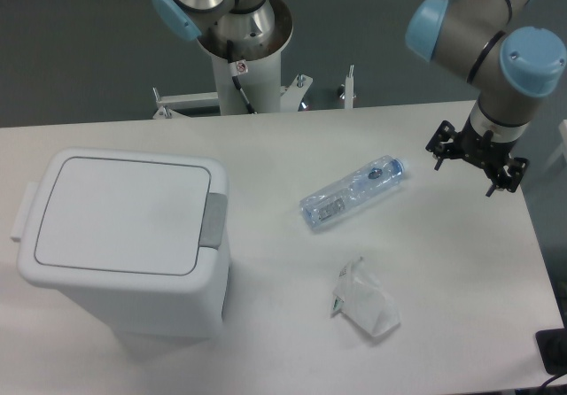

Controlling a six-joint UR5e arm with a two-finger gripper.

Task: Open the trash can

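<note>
The trash can (124, 236) is a large white boxy bin standing on the left part of the table. Its flat lid (120, 213) lies shut, and the grey push-button tab (213, 220) sits at the rim on its right side. My gripper (464, 179) hangs over the table's far right, well away from the bin. Its black fingers (440, 151) point down and stand open with nothing between them.
A clear plastic bottle (354, 191) lies on its side mid-table. A crumpled clear wrapper (363, 299) lies nearer the front. The arm's pedestal (239, 67) stands behind the table's far edge. A dark object (554, 351) sits past the right edge.
</note>
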